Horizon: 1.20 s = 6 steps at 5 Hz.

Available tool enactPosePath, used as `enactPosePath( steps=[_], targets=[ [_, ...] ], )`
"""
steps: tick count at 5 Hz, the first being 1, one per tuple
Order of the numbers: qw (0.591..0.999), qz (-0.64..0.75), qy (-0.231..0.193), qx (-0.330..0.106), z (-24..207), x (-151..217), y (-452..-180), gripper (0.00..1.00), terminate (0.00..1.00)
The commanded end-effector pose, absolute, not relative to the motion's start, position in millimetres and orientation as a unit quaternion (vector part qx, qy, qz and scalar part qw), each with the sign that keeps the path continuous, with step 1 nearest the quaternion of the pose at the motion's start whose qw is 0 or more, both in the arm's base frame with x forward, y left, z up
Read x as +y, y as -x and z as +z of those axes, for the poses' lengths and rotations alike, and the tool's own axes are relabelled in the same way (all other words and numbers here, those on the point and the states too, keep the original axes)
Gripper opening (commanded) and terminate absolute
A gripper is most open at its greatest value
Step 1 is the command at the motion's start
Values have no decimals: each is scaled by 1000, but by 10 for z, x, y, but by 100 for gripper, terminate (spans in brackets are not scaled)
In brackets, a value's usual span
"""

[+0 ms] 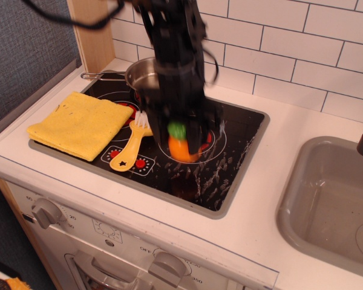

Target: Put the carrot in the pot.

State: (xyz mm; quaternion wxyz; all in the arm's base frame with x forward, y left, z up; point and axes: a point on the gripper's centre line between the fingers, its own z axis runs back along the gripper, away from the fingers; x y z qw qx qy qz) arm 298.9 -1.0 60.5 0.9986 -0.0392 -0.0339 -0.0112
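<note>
The carrot (180, 145) is a stubby orange toy with a green cap. My gripper (180, 142) is shut on it and holds it lifted above the black stovetop (230, 163). The frame is motion-blurred around the arm. The pot (143, 75) is a shiny steel saucepan at the back left of the stove, its thin handle (100, 75) pointing left. My arm hides the pot's right part. The carrot is to the right of and nearer than the pot.
A folded yellow cloth (78, 124) lies on the stove's left side. A yellow brush (131, 148) with white bristles lies beside it. A grey sink (327, 199) is at the right. White tiled wall behind; oven knobs (45, 211) along the front.
</note>
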Motion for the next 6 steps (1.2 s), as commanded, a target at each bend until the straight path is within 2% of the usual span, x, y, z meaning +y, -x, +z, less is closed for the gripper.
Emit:
enactPosePath(
  steps=[1,3,5,6],
  targets=[
    [992,76,41,-87,989,449,-3834,0,0],
    [992,103,1,-78,795,738,-4134,0,0],
    [990,127,-19,-67,723,1033,-4200,0,0],
    [990,133,-9,-48,607,1065,-4166,0,0]
  ],
)
